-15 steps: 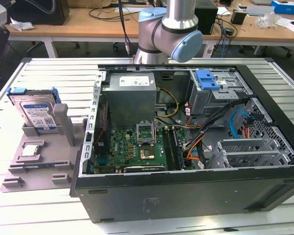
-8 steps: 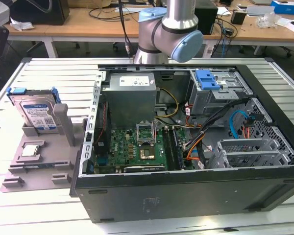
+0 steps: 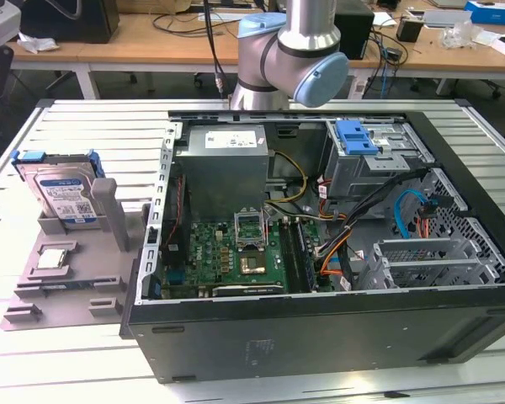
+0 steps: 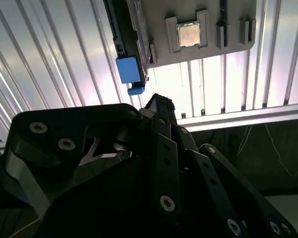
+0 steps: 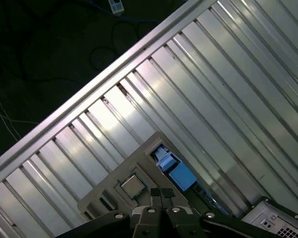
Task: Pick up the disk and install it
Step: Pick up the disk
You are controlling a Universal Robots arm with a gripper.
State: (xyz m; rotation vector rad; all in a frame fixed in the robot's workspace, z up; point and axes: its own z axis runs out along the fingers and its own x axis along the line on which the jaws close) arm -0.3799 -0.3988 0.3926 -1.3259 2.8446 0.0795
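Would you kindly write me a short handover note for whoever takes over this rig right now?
Pincer: shut and empty, hovering over the slatted table, high up and well away from the disk.
The disk stands upright in the grey holder at the exterior view's left, outside the open computer case.
Done: nothing that shows; the disk is not yet grasped.
Left: both the pickup and the install.
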